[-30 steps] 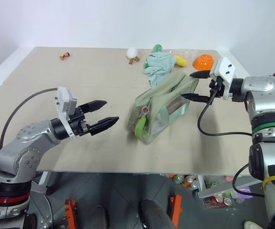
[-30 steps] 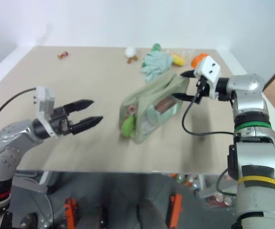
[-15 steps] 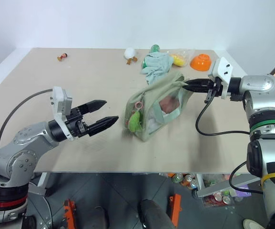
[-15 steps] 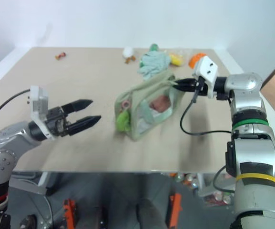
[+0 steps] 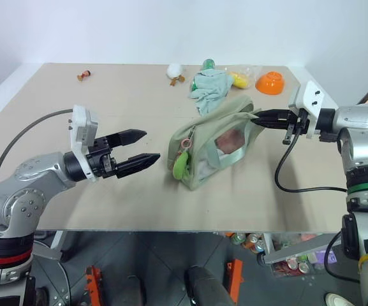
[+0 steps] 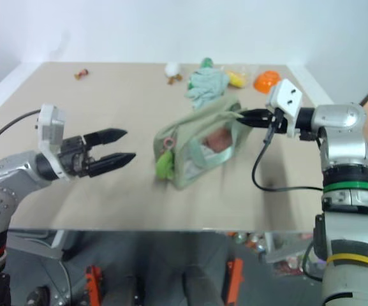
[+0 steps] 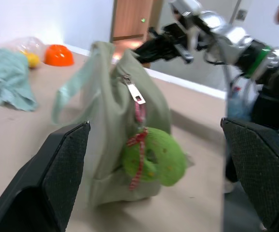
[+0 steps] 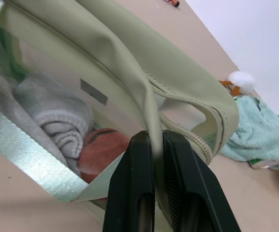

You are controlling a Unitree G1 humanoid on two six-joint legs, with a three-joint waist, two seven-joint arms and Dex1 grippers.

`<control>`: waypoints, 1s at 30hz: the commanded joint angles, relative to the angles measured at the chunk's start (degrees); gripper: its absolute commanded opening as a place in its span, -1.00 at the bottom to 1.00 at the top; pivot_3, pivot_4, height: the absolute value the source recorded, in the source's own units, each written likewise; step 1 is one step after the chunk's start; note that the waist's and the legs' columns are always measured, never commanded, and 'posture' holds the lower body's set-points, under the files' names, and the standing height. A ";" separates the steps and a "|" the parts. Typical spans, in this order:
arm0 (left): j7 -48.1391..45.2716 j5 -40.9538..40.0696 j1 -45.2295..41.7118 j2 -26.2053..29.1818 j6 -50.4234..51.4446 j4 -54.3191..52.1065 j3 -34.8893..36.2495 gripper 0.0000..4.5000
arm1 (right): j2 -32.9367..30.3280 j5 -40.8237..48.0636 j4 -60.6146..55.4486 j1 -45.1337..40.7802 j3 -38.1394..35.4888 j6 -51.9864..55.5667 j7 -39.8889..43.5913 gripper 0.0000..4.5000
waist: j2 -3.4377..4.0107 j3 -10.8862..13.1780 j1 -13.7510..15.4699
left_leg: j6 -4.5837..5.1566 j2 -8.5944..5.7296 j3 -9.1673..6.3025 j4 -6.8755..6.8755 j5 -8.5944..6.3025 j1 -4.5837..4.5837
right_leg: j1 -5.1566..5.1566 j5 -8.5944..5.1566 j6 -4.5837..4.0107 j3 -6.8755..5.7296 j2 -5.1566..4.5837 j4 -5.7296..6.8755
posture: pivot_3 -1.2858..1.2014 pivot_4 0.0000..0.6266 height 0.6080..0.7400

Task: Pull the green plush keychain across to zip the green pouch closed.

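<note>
On the tabletop (image 5: 107, 108), our right gripper (image 5: 257, 116) is clamped on the far end of the pouch (image 5: 212, 143), pinching its pale fabric edge between both fingers, as the right wrist view shows close up. The pouch sits mid-table, a rolled grey cloth and a reddish-brown item visible through its clear side panel. The keychain (image 5: 180, 165) hangs from the zipper pull at the pouch's near end, facing our left gripper (image 5: 147, 145), which hovers just beside it with jaws spread wide, grasping nothing and not touching the plush ring. Nothing lies between that gripper and the keychain. Behind the pouch lies a crumpled mint cloth (image 5: 210, 86), with a green bottle top (image 5: 210, 64), a yellow item (image 5: 240, 80), an orange bowl (image 5: 272, 81) and a white toy (image 5: 175, 71) along the far edge. A small red figure (image 5: 85, 76) sits well apart at far left.
</note>
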 commanded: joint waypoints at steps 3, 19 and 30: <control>-2.37 4.50 -1.37 -0.37 -5.16 1.79 -0.77 1.00 | -2.44 4.92 -20.22 5.28 -4.01 13.39 -5.53 -0.85 | 0.08 0.05 0.01 | 0.00 0.00 0.02 0.03 0.00 0.00 | -0.02 0.00 0.00 0.02 0.00 0.01 | 0.03 -0.52 0.99; -3.97 7.29 -1.77 -1.48 -6.32 2.95 -1.10 1.00 | 0.52 12.61 -53.04 22.72 -5.92 39.76 -23.59 -0.85 | 0.05 0.03 0.21 | 0.00 -0.01 0.00 0.10 0.00 -0.04 | -0.01 -0.01 0.04 0.01 -0.02 0.01 | 0.03 -0.52 0.99; -3.43 7.12 -0.68 -1.77 -5.84 2.19 -1.61 1.00 | -1.68 11.50 -45.58 20.77 -8.09 31.83 -24.28 -0.02 | 0.04 0.04 0.23 | 0.01 -0.03 0.03 0.10 0.00 -0.06 | -0.01 -0.02 0.05 0.03 -0.03 -0.01 | 0.03 -0.52 0.99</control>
